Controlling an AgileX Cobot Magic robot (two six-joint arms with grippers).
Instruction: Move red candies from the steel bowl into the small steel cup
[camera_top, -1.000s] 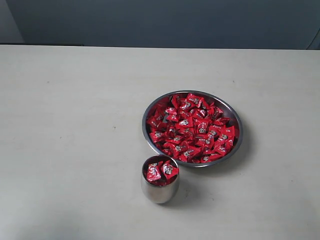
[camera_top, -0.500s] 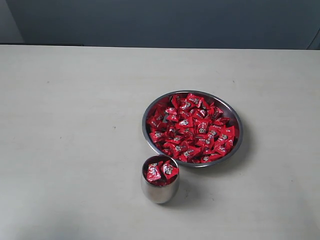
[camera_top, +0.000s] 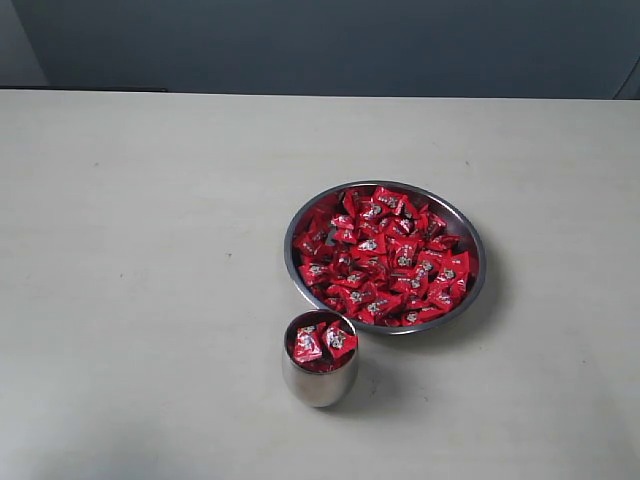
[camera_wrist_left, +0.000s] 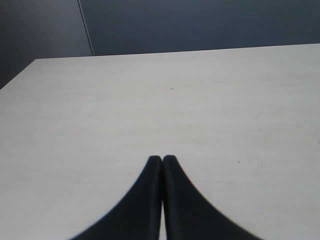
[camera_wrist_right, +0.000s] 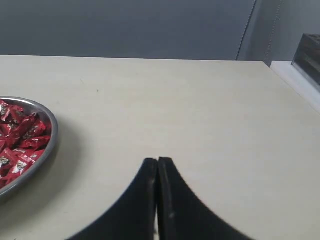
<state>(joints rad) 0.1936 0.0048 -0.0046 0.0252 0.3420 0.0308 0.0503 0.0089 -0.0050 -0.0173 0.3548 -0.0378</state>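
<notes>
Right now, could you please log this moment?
left gripper shut; right gripper shut; red candies in wide steel bowl, small steel cup

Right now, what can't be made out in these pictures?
- Exterior view: how deep the candies sit in the cup; its wall hides the lower ones.
- Exterior view: the marks on the candies, too small to read.
- Right wrist view: most of the bowl, cut off by the picture's edge.

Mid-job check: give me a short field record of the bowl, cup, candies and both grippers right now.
bowl: wide shallow steel bowl, heaped full
cup: small rounded steel cup, upright, close beside the bowl
candies: shiny red wrapped candies, most in bowl, a few in cup
left gripper: shut, empty, above bare table
right gripper: shut, empty, beside the bowl
</notes>
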